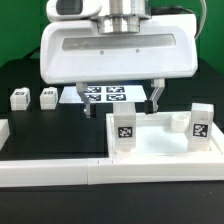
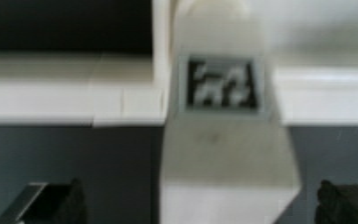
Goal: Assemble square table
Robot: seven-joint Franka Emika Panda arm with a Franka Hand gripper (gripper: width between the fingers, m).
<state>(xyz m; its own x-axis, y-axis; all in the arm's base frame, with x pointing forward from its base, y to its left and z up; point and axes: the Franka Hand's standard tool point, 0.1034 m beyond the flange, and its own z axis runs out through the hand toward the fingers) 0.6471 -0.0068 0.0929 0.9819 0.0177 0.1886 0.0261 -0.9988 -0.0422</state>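
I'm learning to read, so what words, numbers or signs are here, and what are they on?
No words, letters or numbers can be read anywhere.
Only black-and-white square tag patterns, not text: on the thin flat white marker board, two short white block legs at the exterior view's left, and two more standing on the white square tray-like top.
Wrist view: one blurred tag.

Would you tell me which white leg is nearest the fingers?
The leg on the table top's corner toward the exterior view's left, centred between the open fingers; the others stand farther off.
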